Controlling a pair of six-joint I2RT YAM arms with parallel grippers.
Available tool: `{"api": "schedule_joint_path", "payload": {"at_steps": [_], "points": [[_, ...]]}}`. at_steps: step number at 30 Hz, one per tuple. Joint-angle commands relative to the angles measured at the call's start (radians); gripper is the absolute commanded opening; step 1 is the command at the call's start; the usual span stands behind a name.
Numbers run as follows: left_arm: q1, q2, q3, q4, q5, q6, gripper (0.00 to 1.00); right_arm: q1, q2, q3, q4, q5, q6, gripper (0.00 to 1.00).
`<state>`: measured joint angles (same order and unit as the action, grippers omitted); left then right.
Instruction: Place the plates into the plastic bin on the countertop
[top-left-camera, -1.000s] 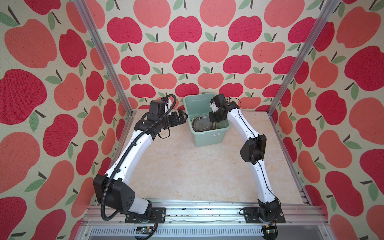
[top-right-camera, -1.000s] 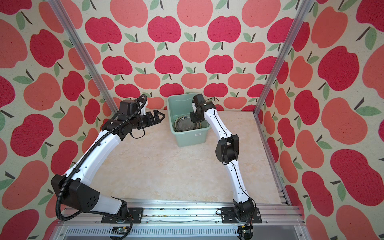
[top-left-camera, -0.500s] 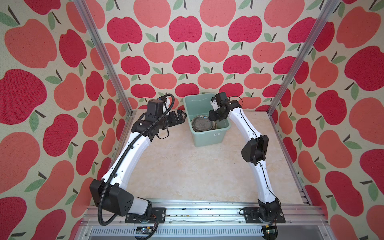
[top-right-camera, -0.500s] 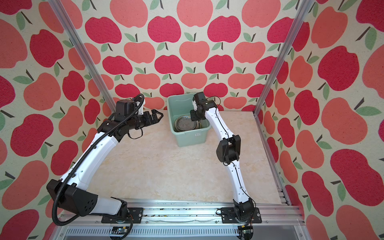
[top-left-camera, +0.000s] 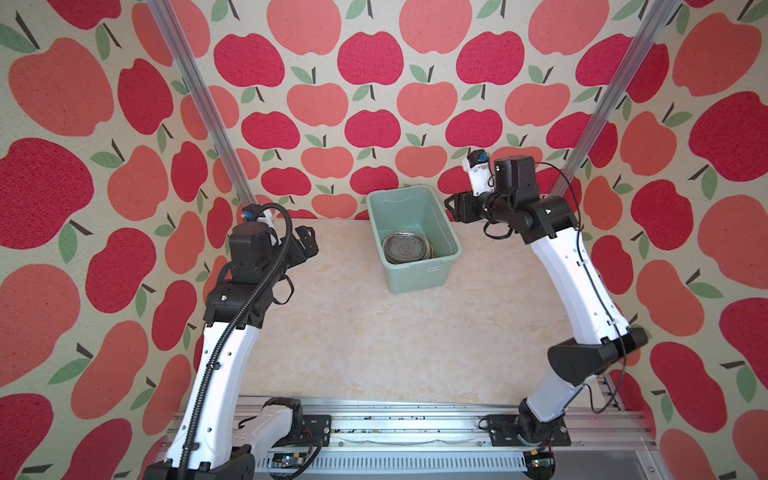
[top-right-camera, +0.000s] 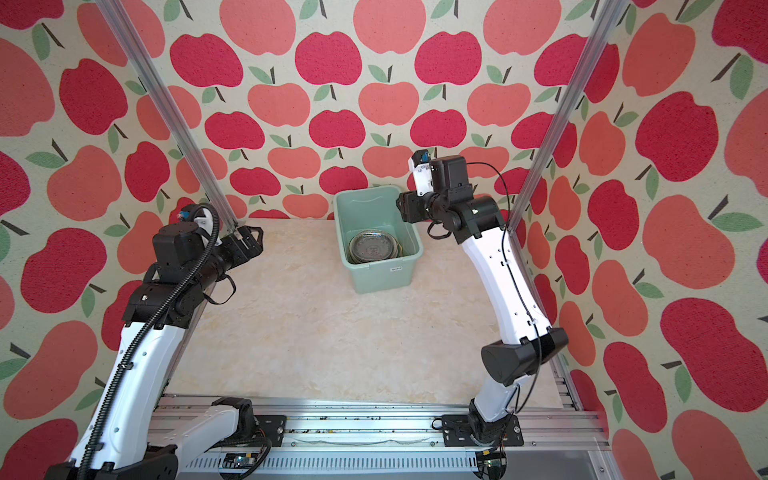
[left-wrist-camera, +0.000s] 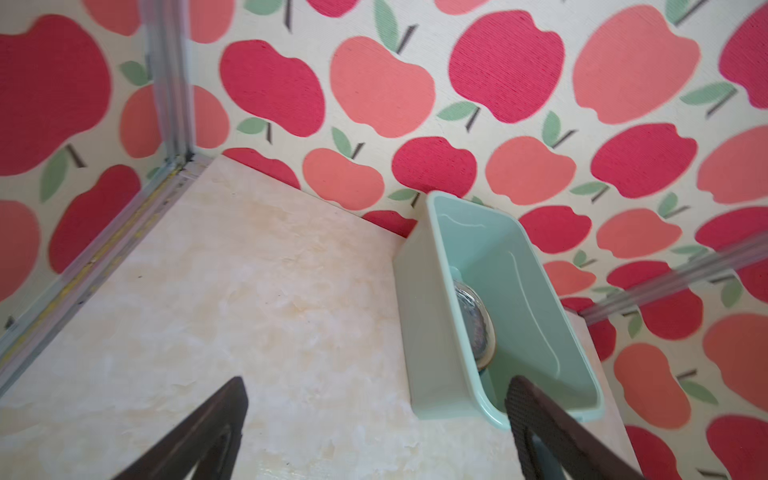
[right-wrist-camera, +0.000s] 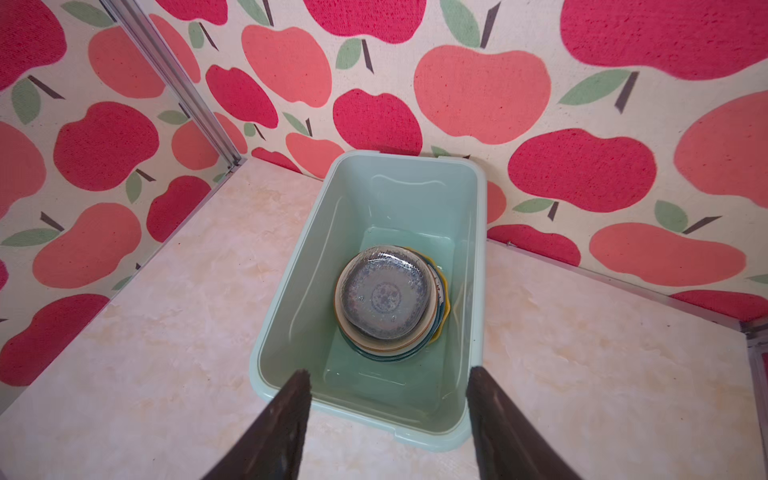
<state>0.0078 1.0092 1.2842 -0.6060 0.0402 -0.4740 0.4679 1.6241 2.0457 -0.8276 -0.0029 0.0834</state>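
One stack of plates (right-wrist-camera: 386, 299) sits in the green plastic bin (right-wrist-camera: 299, 291) at the back of the desk (top-left-camera: 353, 332) | my right end effector (right-wrist-camera: 390, 370): open, empty, by the bin's rim | my left end effector (left-wrist-camera: 376, 382): wide open, empty, away from the bin

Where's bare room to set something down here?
Open: countertop from plastic bin forward to the front rail, and left to the left claw. Crowded: bin floor, mostly taken by the plate stack; right claw beside its rim.
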Motion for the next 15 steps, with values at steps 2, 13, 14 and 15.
{"api": "schedule_joint_path", "payload": {"at_steps": [2, 13, 14, 15], "points": [[0.218, -0.080, -0.225, 0.021, -0.062, -0.074, 0.99, -0.045, -0.234, -0.398, 0.258, 0.167, -0.076, 0.69], [0.324, -0.090, -0.674, 0.384, -0.174, 0.066, 0.99, -0.344, -0.677, -1.298, 0.752, 0.331, -0.027, 0.67], [0.324, -0.065, -0.687, 0.413, -0.180, 0.076, 0.99, -0.357, -0.677, -1.338, 0.782, 0.338, -0.036, 0.67], [0.324, -0.040, -0.702, 0.453, -0.183, 0.093, 0.99, -0.365, -0.673, -1.385, 0.823, 0.348, -0.056, 0.67]]}}
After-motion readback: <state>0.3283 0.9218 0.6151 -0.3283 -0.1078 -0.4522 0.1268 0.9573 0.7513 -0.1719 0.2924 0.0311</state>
